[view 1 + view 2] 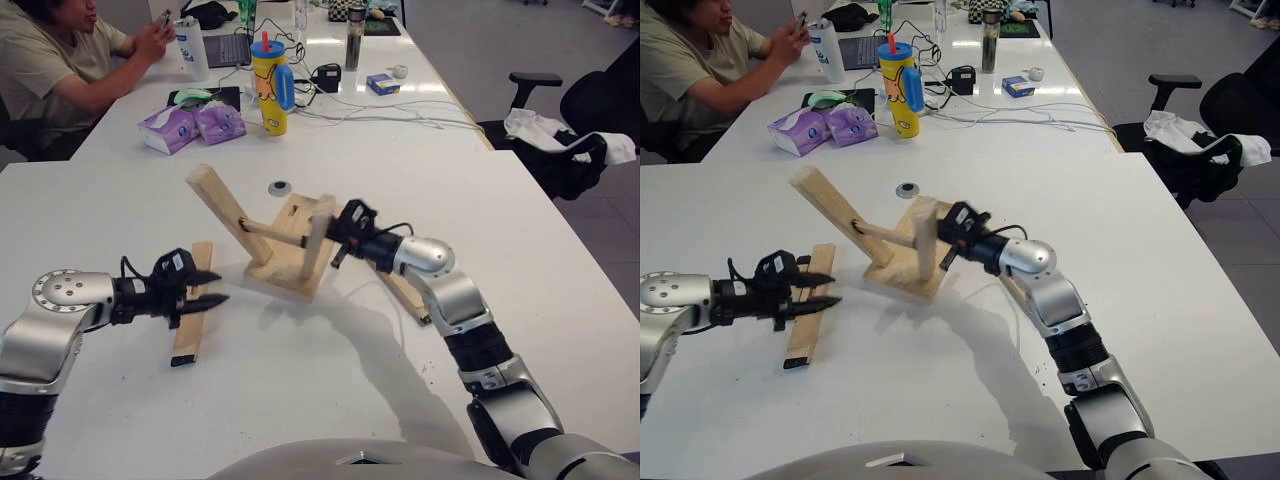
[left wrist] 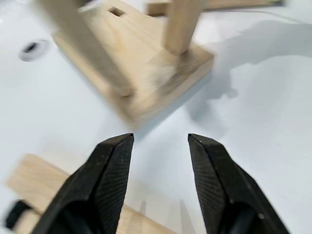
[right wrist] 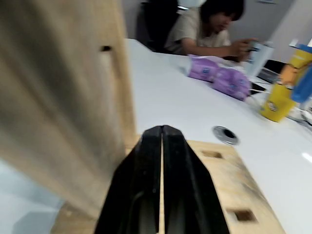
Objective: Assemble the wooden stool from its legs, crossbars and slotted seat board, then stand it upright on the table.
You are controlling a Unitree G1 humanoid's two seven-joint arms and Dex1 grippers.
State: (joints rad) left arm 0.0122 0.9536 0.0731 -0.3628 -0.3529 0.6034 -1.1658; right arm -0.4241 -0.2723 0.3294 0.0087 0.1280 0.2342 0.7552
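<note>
White table point(image 1: 520, 230): seat board point(image 1: 288, 272) lies just ahead of right gripper point(image 3: 162, 130), whose fingers are pressed together beside short leg point(image 1: 318, 240). Left gripper point(image 2: 161, 141) spread, empty, above loose leg point(image 1: 188, 335). Risk: sideways nudge levers leaning tall leg point(image 1: 225, 210) out of slot.

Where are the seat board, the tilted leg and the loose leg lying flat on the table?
seat board point(image 1: 286, 270), left eye view, top face near its front corner.
tilted leg point(image 1: 228, 210), left eye view, mid-length.
loose leg point(image 1: 187, 335), left eye view, near end.
</note>
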